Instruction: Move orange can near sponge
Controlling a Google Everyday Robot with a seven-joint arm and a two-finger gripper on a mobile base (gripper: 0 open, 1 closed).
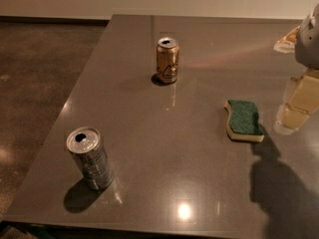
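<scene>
— Two cans stand on the table (149, 133). Where is the orange can (167, 60)?
— Upright at the far side, well apart from the sponge (243, 119). The silver can (90, 158) is near the front left.
— And the gripper (295, 108)?
— At the right edge, just beside the sponge. It is spread wide open.

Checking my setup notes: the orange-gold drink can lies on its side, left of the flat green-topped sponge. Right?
No: the camera view shows the orange-gold drink can standing upright, left of the flat green-topped sponge. The pale gripper hangs at the right edge, beside the sponge.
</scene>
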